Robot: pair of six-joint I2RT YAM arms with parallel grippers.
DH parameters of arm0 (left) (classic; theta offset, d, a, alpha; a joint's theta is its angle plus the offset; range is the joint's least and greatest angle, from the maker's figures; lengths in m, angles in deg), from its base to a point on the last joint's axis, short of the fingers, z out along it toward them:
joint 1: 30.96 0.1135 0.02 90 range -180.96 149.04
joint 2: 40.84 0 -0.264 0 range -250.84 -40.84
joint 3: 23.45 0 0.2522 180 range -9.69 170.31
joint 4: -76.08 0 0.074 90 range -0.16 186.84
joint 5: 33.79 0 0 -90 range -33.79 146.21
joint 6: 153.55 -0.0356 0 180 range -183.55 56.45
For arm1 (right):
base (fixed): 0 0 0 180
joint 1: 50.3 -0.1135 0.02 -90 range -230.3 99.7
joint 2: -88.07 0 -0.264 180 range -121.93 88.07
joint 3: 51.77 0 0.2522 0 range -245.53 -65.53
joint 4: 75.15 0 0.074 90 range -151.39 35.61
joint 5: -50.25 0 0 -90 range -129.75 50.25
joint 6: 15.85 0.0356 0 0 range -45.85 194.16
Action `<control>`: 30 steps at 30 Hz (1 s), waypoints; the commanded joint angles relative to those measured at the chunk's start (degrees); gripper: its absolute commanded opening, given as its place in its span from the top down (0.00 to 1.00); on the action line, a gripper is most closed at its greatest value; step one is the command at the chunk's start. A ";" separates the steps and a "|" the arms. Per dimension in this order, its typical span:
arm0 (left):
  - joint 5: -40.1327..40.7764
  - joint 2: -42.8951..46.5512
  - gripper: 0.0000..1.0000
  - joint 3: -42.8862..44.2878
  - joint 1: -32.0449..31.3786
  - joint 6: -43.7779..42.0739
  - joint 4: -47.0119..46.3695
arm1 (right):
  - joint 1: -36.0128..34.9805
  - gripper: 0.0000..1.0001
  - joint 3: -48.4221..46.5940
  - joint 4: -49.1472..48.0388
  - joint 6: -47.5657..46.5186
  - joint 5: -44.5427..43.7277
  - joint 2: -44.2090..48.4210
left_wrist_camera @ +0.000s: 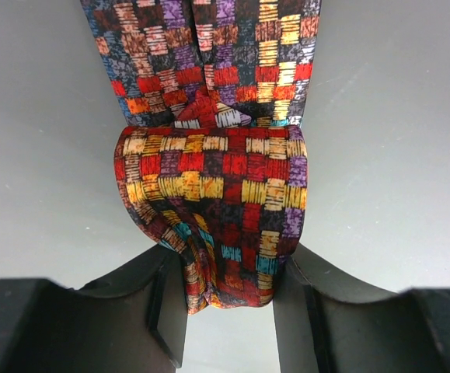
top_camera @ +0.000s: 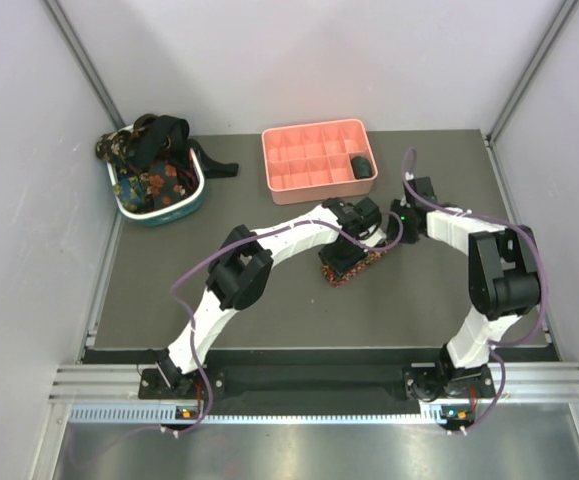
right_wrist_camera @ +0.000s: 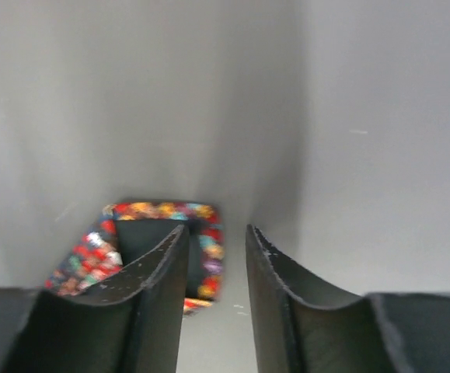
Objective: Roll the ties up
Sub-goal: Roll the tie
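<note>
A red-yellow-dark plaid tie (top_camera: 354,268) lies mid-table, partly rolled. In the left wrist view its rolled end (left_wrist_camera: 217,186) bulges out just ahead of my fingers, with the flat length running away behind it. My left gripper (left_wrist_camera: 228,311) is shut on the lower edge of that roll, both fingers pressing its sides. My right gripper (right_wrist_camera: 215,233) stands open just right of the tie, with nothing between its fingers. A corner of the plaid tie (right_wrist_camera: 85,260) shows behind its left finger. In the top view the right gripper (top_camera: 389,242) sits close to the left gripper (top_camera: 352,245).
A teal-and-white oval basket (top_camera: 191,200) at the back left holds several loose dark floral ties (top_camera: 154,160). A pink compartment tray (top_camera: 314,155) stands at the back centre, with one dark rolled tie (top_camera: 362,167) in a right-hand compartment. Walls enclose the table.
</note>
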 commanded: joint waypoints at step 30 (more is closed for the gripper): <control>1.76 -12.63 0.67 9.60 -0.49 -0.16 18.96 | -18.09 0.60 30.98 10.08 16.24 -18.28 56.38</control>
